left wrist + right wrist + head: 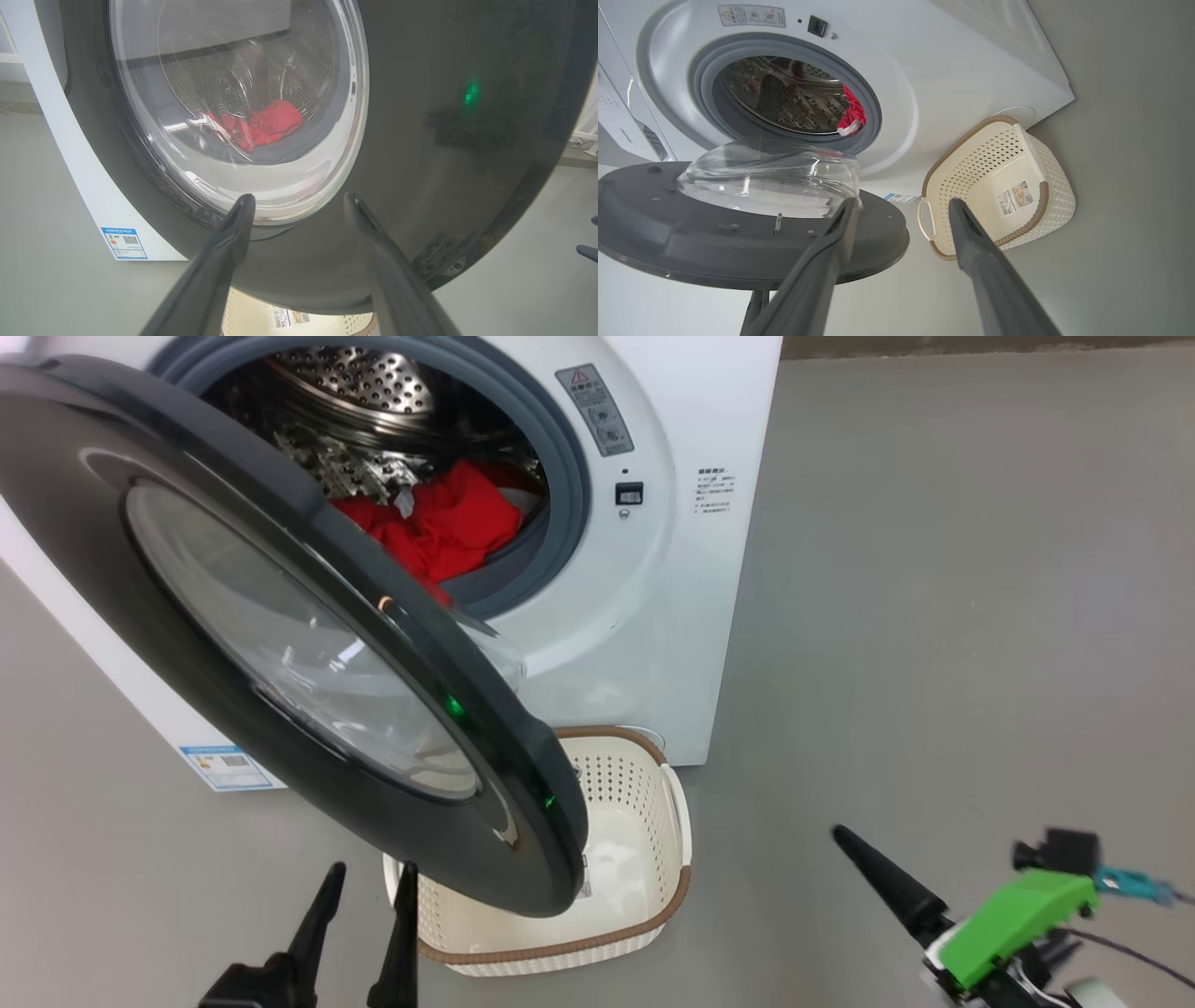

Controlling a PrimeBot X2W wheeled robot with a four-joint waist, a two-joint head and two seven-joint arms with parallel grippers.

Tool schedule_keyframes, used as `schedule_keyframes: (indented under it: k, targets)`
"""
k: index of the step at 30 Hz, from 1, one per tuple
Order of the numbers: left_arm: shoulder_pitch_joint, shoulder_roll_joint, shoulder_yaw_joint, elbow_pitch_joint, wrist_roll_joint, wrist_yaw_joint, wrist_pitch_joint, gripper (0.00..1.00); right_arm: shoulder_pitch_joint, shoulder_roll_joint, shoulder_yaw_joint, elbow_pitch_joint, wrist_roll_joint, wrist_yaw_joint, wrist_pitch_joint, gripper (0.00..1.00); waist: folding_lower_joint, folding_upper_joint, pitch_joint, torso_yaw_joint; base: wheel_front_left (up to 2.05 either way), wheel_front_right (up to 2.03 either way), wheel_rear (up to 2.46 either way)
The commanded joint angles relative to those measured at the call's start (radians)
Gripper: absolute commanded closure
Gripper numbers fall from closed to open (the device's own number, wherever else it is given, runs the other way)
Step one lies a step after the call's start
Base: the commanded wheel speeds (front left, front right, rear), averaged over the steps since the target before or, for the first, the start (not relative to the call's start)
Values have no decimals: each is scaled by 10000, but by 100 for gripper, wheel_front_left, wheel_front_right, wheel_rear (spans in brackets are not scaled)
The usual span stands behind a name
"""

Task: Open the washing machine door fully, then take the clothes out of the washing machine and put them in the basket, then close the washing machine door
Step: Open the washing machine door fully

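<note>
Left gripper (372, 882), at the lower left of the head view, has its fingers apart and holds nothing, its tips just below the washing machine door (280, 635). The door is swung open across the left. At upper centre the clothes (439, 527) lie inside the washing machine (653, 616). Below it, the basket (625, 784) sits on the floor (934, 616), partly under the door. At lower right, the right gripper (902, 205) is spread wide, gripping nothing.

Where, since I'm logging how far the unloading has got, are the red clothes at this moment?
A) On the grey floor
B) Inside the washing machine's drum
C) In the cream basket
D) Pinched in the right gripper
B: the red clothes lie in the steel drum of the washing machine, and the basket has no fabric in it.
</note>
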Motion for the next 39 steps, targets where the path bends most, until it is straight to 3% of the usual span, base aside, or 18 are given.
schedule_keyframes:
  k: [1,15,20,31,39]
  targets:
    - [-81,73,350,-221,69,-51,-120,0,25,-214,38,-194,-127,77,-266,0,0,0,-17,-16,0,0,0]
    - [-39,73,418,-234,47,-44,-120,0,188,-942,1041,57,-1868,77,-3502,0,0,0,65,-105,0,0,0]
    - [-52,73,441,-232,45,-35,-120,0,30,-1380,1559,242,-3311,77,-4049,0,0,0,84,-110,0,0,0]
    - [-116,73,458,-279,11,-9,-120,0,596,-713,-398,-299,-7444,77,-4074,0,0,0,178,-79,0,0,0]
    - [-189,73,456,-349,-8,28,-120,0,1168,267,-2444,-988,-9979,77,-4075,0,0,0,288,-32,0,0,0]
